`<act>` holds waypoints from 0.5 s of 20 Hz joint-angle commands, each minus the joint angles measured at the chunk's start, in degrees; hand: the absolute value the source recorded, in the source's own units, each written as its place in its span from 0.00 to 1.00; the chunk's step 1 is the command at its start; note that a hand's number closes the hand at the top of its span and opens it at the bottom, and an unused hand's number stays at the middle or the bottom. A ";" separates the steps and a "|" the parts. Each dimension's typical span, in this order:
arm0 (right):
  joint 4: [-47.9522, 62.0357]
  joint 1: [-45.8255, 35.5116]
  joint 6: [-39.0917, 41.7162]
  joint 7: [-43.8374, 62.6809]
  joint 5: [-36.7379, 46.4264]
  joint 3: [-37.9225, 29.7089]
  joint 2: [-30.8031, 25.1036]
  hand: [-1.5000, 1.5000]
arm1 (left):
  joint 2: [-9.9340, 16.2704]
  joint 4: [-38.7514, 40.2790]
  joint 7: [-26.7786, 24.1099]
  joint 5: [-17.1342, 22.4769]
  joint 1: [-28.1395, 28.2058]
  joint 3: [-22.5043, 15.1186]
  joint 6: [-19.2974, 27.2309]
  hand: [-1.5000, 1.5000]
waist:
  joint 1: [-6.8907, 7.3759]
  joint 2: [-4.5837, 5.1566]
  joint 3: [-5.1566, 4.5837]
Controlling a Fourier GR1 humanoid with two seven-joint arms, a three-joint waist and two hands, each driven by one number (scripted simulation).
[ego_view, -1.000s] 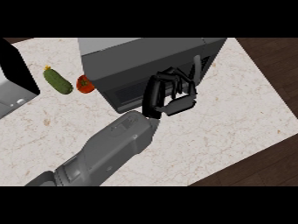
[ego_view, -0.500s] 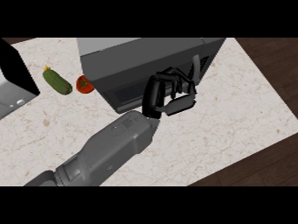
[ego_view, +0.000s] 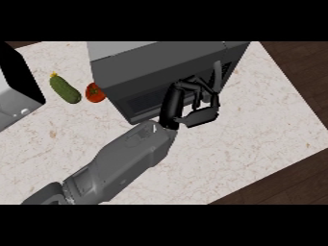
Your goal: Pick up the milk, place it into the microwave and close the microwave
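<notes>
Against the microwave (ego_view: 159, 72), robot hand (ego_view: 191, 103) rests.

A big dark microwave (ego_view: 163, 72) sits at the back of the pale, speckled tabletop (ego_view: 251, 129), and one grey arm comes up from the bottom to its front. The black hand (ego_view: 187, 103) at the end of the arm is right at the microwave's front, with its fingers (ego_view: 205, 89) bent up against the right part of it. To the left of the microwave lie a green cucumber (ego_view: 65, 89) and a red tomato (ego_view: 94, 92), and a white box with a dark side (ego_view: 6, 91) stands at the left edge.
</notes>
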 commanded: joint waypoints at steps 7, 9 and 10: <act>-1.39 0.05 0.13 0.85 -3.08 -2.03 -2.43 0.00 | 0.05 8.91 4.63 3.95 0.54 0.50 4.25 1.00 | 2.66 0.08 -0.32; -1.61 1.16 -0.07 1.34 -3.30 -1.36 -2.18 0.00 | 0.05 9.16 5.40 5.00 0.03 0.90 4.91 1.00 | 3.73 0.01 -0.34; -1.40 1.44 -0.24 1.33 -3.63 -2.62 -2.80 0.00 | 0.05 8.85 5.60 6.01 0.70 1.14 4.43 1.00 | 3.72 -0.08 -0.39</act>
